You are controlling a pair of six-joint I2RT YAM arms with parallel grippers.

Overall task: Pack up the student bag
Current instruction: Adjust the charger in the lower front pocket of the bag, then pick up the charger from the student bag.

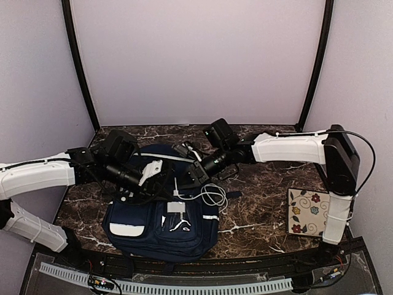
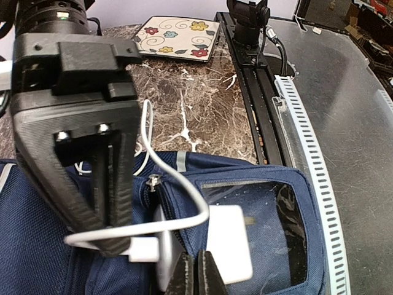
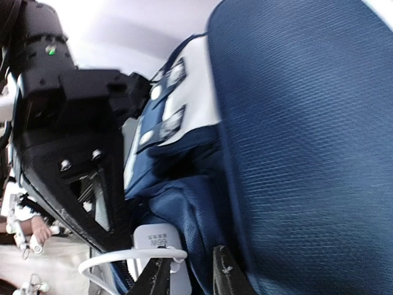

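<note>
The student bag lies flat, navy blue, on the marble table between both arms. A white charger sits half inside its front pocket, and its white cable loops out across the bag. My left gripper is shut, pinching the pocket's zip edge right next to the charger. My right gripper stands a little apart, with a fold of blue bag fabric between its jaws. The charger and cable lie against its left finger. In the top view the two grippers, left and right, meet over the bag's upper half.
A floral-patterned square book lies at the table's right side and also shows in the left wrist view. A white slotted rail and a black bar run along the near edge. Loose cable trails onto the marble right of the bag.
</note>
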